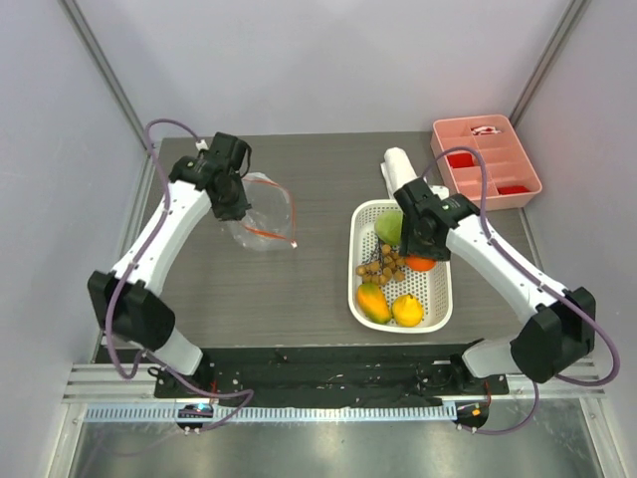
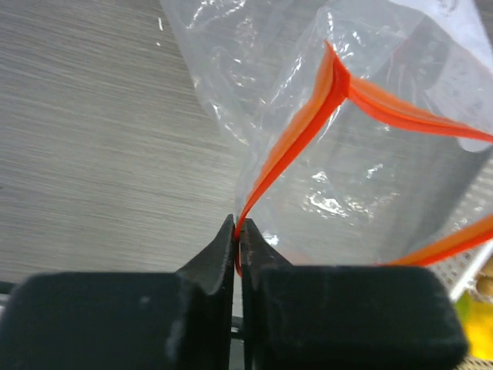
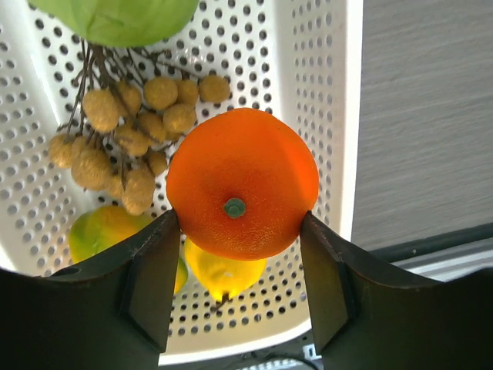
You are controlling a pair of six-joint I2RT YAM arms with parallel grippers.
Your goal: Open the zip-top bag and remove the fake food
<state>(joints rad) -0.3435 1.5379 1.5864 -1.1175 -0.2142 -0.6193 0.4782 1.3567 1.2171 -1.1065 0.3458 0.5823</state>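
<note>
Fruit lies in the white basket (image 1: 435, 289) right of centre on the bench (image 1: 299, 289): longans (image 1: 383, 267), pear (image 1: 388, 227), mango (image 1: 372, 302) and lemon (image 1: 407, 310). Above them the right tool (image 3: 239, 220) grips the orange (image 3: 240, 185) between both fingers. At far left the left tool (image 2: 237, 231) is clamped tight on the zip strip (image 2: 300, 139) of the zip-top bag (image 1: 261, 214), whose mouth gapes; its bottom seems to rest on the bench.

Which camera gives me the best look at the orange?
Right wrist: the orange fills the frame between the right gripper fingers, over the white basket. Top view shows only a sliver under that gripper; left wrist doesn't show it.
</note>
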